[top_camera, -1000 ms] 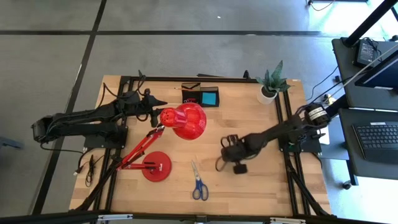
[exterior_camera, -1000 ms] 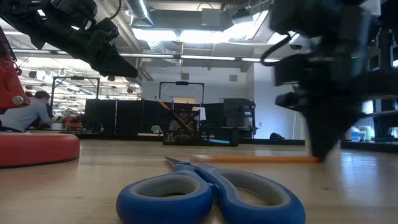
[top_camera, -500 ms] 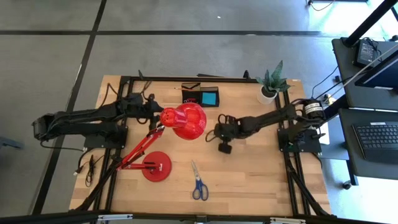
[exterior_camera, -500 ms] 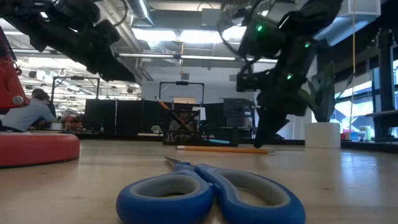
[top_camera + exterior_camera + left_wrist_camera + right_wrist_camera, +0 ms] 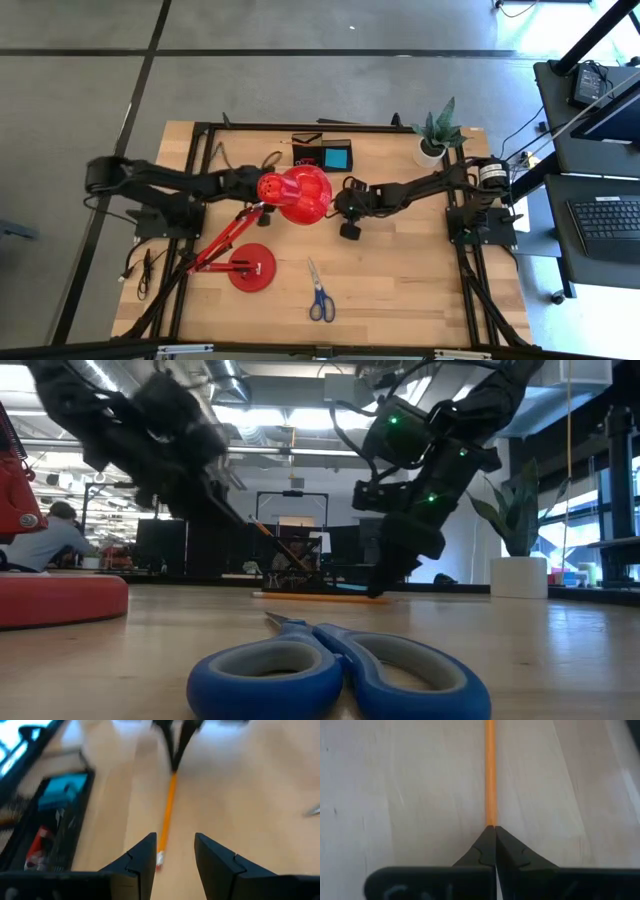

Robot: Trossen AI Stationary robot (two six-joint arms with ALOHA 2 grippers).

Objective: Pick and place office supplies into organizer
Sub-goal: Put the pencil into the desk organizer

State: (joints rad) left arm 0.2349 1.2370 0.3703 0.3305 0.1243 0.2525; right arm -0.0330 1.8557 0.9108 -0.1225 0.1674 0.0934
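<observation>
An orange pencil point(image 5: 490, 770) lies flat on the table point(image 5: 560, 650) near the red lamp head, its eraser end point(image 5: 159, 860) toward my left gripper. My right gripper point(image 5: 490, 827) is shut at the pencil's other end, just right of the lamp head point(image 5: 295, 195). My left gripper point(image 5: 175, 839) is part open and slanting down, still above the table and short of the eraser end; in the high view the lamp head hides it. The black organizer point(image 5: 322, 155) stands at the far edge with a blue block point(image 5: 62, 795) inside. Blue-handled scissors point(image 5: 320, 292) lie flat near the near edge. My right gripper has the pencil by its far tip point(image 5: 490, 822), pinched at the very free ends of the two fingers, which all but meet. The fingers point(image 5: 385, 575) slant down from the table's right, in line with the pencil. The pencil's length point(image 5: 310, 596) rests on the table.
The red lamp's arm point(image 5: 225, 238) and round base point(image 5: 250, 267) stand left of centre, with the head overhanging my left gripper. A potted plant point(image 5: 435, 135) is at the far right corner. People sit in the room beyond point(image 5: 45, 545).
My right gripper has travelled from right of the table's middle toward the left and far edges, and the pencil has slid along the table with it up to the lamp head. My left arm has reached rightward under the lamp head toward the pencil's eraser end.
</observation>
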